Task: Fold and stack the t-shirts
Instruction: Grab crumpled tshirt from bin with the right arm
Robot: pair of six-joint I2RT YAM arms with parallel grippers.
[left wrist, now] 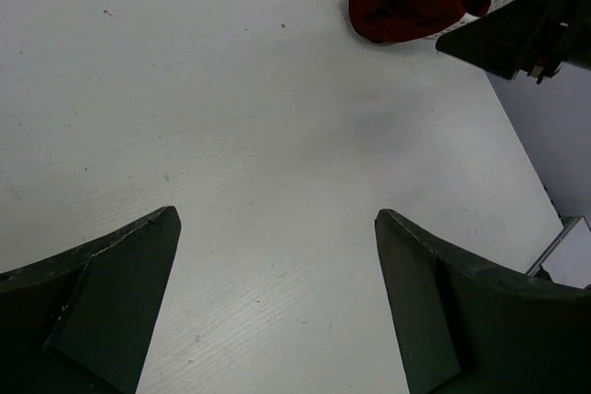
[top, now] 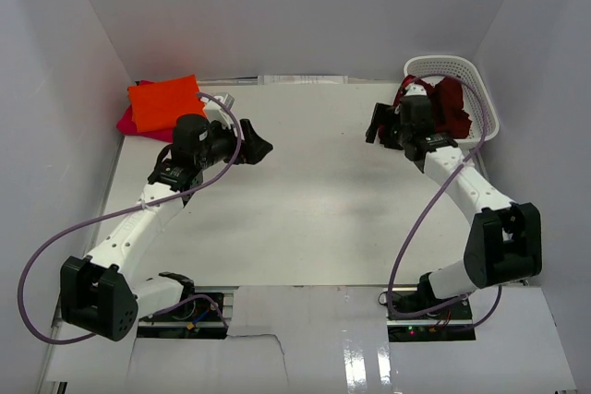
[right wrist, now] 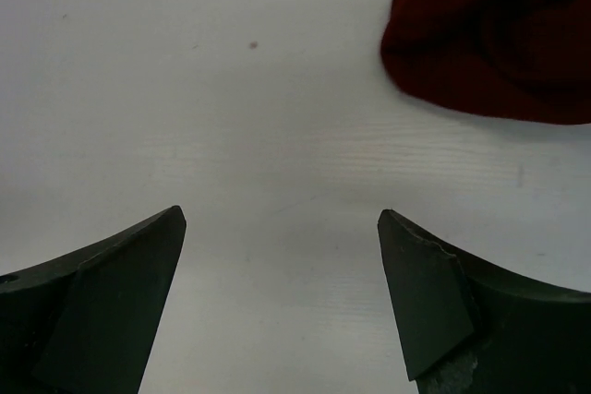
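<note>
Three shirts — orange (top: 164,103), pink (top: 126,123), maroon (top: 452,104); left gripper (left wrist: 277,217), right gripper (right wrist: 282,215) agape.

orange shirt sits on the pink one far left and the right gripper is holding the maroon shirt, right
No: the right gripper is open and empty; the right wrist view shows the maroon shirt ahead of it. The orange shirt does sit on the pink one.

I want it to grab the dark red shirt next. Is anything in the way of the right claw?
Nothing visible is. Only bare white table lies between the open right gripper and the dark maroon-red cloth t-shirt, which spills out of the white plastic mesh basket.
</note>
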